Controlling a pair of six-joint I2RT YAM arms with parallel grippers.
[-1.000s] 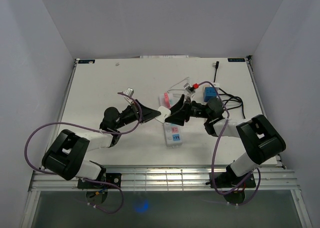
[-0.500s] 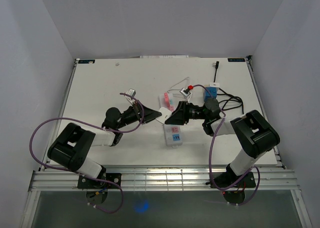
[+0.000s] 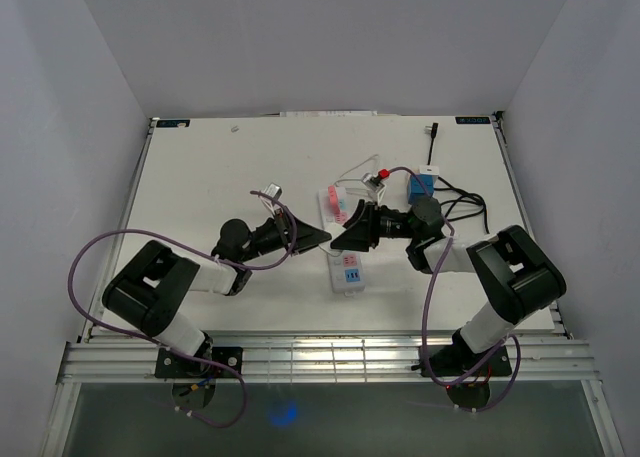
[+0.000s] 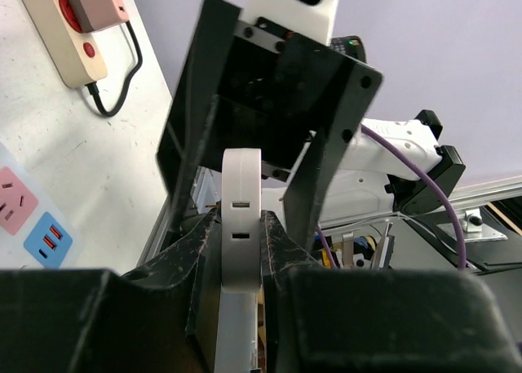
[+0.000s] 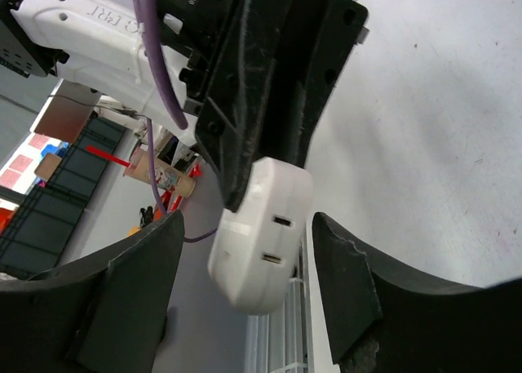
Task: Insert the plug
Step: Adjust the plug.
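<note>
The plug (image 4: 241,218) is a white rounded body with two slots in its face, pinched on its flat sides by my left gripper (image 4: 241,236), which is shut on it. From the right wrist the same plug (image 5: 265,234) hangs between my right gripper's (image 5: 249,287) spread fingers (image 5: 359,291), with a gap on each side, so that gripper is open. From above, the left gripper (image 3: 322,239) and right gripper (image 3: 341,239) meet tip to tip over the middle of the white power strip (image 3: 348,273), which has pink and blue sockets. The plug is partly hidden there.
The pink sockets just behind are on the same white strip, and another strip (image 4: 61,22) carries a brownish plug (image 4: 96,2) and a black cord. A blue box (image 3: 420,187) and black cables (image 3: 465,202) sit at the back right.
My right gripper's jaws have narrowed around the plug. Both gripper tips have shifted slightly toward the near edge, and the left arm has edged right with the plug in it.
</note>
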